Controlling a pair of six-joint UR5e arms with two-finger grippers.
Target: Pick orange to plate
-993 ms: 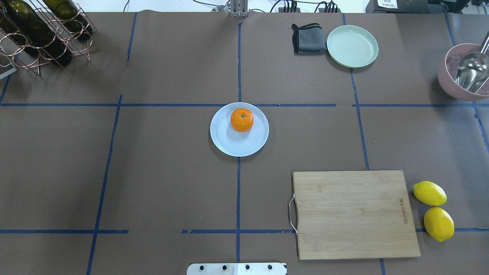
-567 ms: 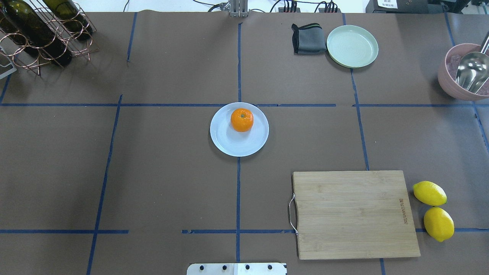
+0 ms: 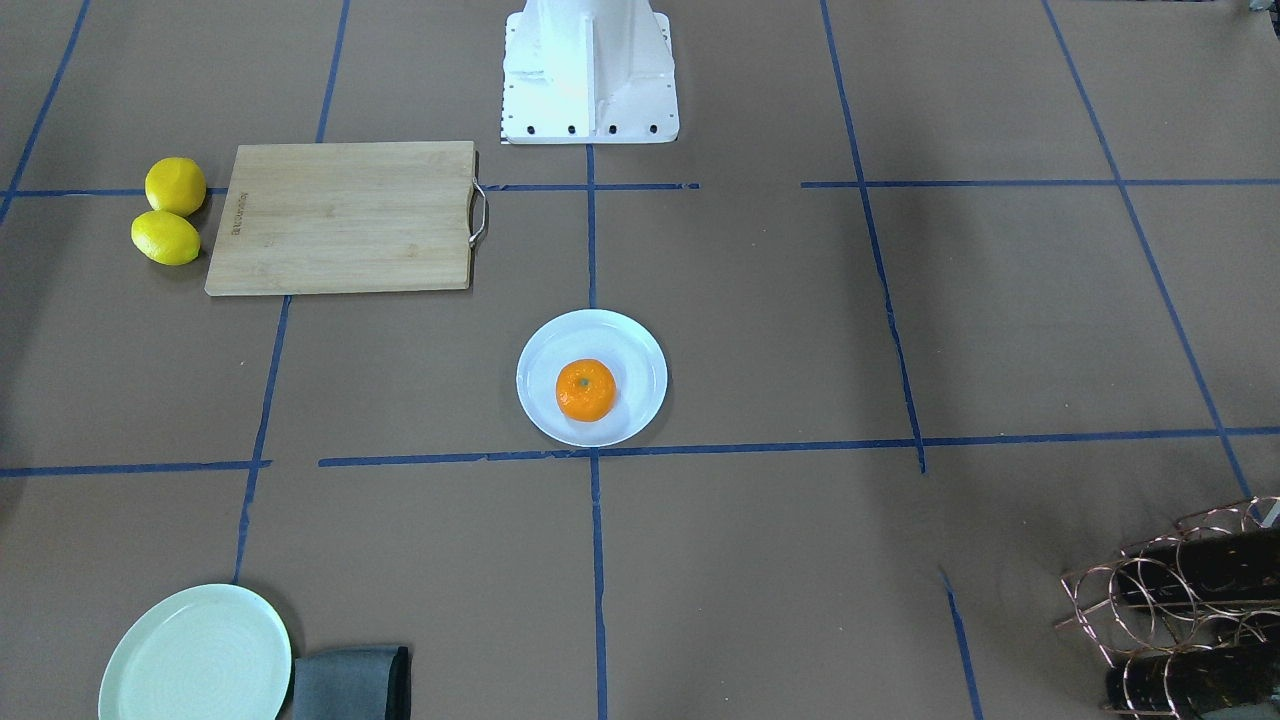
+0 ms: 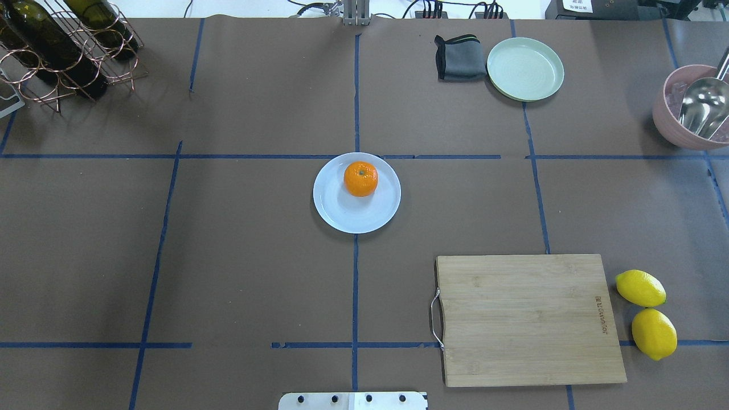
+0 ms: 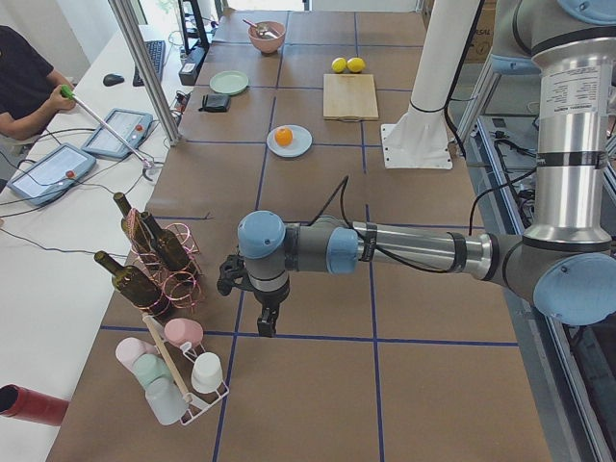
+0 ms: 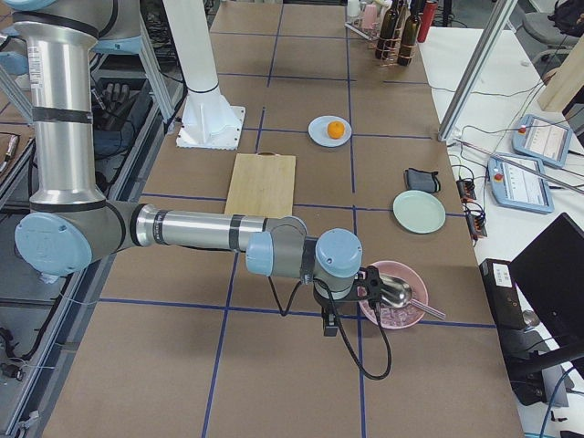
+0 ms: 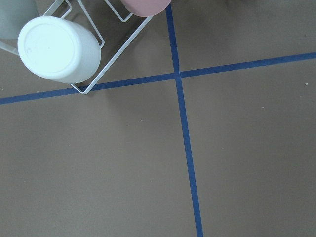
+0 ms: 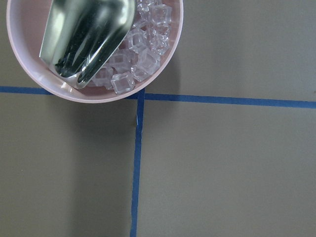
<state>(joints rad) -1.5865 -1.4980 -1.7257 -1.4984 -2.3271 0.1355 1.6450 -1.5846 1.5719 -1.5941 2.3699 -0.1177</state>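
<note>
Brown paper gridded with blue tape covers the counter [image 4: 239, 267]. At the centre of the overhead view, the orange [image 4: 360, 179] sits on the plate [image 4: 347, 219], in the plate's upper half, stem dimple up. Toward the lower right lies a bamboo cutting board [image 4: 527, 319], with lemons [image 4: 641, 288] just beside its right edge. At the upper right, a mint-green plate [image 4: 525, 69] lies just beside a folded grey cloth [image 4: 460, 58]. The left gripper [image 5: 267, 322] hangs over bare paper near a cup rack [image 5: 207, 372], well apart from the orange. The right gripper [image 6: 329, 326] hovers just beside a pink bowl [image 6: 401, 318] of ice. Whether either gripper is open cannot be told, but neither has hold of anything.
</note>
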